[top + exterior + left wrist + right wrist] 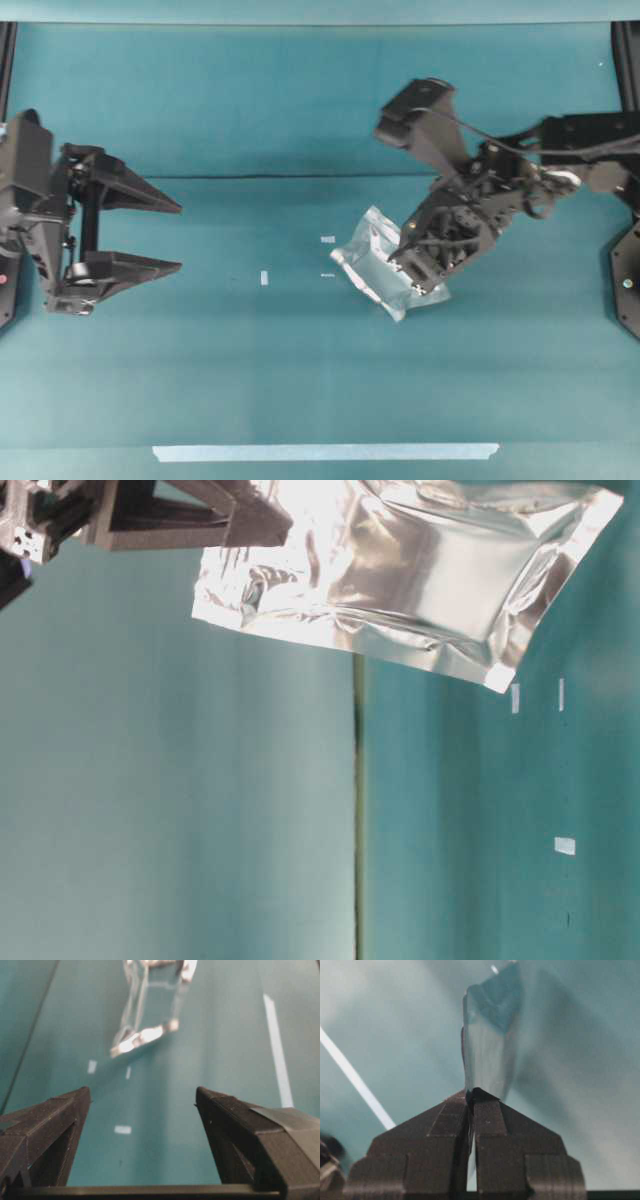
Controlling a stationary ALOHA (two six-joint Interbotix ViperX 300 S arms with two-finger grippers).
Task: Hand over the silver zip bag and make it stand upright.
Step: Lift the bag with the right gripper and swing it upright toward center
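From overhead I see my right gripper pinched shut on the silver zip bag, gripping it at one edge right of the bench's middle. The bag hangs tilted, its free end pointing toward the left arm. My left gripper sits near the left edge of the bench, jaws spread wide and holding nothing, well apart from the bag. A small white scrap lies between the left gripper and the bag, and two smaller white marks sit just left of the bag. A long pale tape strip runs along the near edge. I can read no writing or label anywhere.

At table level, the bag fills the top of the frame, crinkled and bright, clear of the bench surface, with a dark finger of the right gripper reaching in from the upper left. Its face carries no print that I can make out.

Through the left wrist camera, both fingers stand far apart with bare bench between them; the bag is ahead, blurred. The scrap lies between the fingers, the tape strip to the right.

Through the right wrist camera, the fingers press together with the bag rising edge-on from the tips.
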